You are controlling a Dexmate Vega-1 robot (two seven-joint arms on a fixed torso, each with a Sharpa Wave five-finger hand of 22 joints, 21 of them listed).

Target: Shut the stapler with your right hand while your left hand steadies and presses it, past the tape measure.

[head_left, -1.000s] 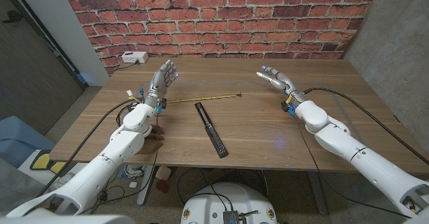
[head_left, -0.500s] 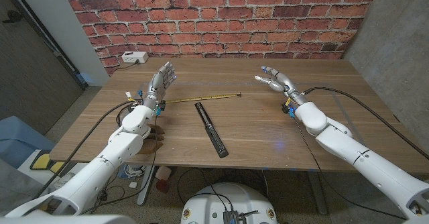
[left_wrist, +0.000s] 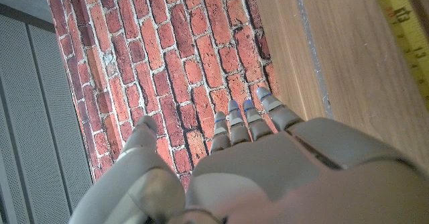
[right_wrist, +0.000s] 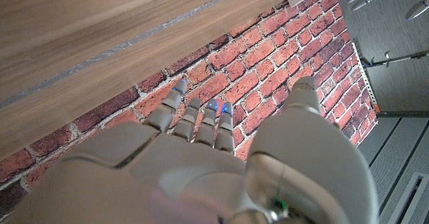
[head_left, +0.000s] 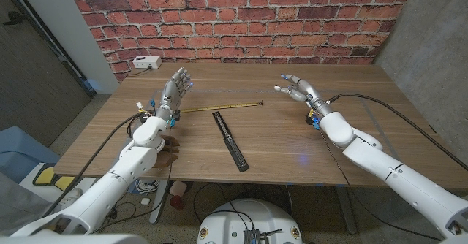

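A long black stapler (head_left: 230,140) lies opened out flat on the middle of the wooden table (head_left: 278,138), running from the centre toward the front edge. Behind it a yellow tape measure strip (head_left: 219,107) stretches across the table; a piece of it shows in the left wrist view (left_wrist: 406,29). My left hand (head_left: 174,89) is raised over the table's left side, fingers apart and holding nothing; its palm shows in the left wrist view (left_wrist: 268,163). My right hand (head_left: 298,90) hovers open over the right rear of the table, well clear of the stapler, fingers extended (right_wrist: 194,157).
A white power box (head_left: 146,63) with a cable sits at the back left corner by the brick wall (head_left: 241,17). Black cables trail along both arms. Bare wood lies between the stapler and each hand.
My right hand has drifted a little leftward, toward the table's middle, and turned slightly. The left hand, stapler and tape are where they were.
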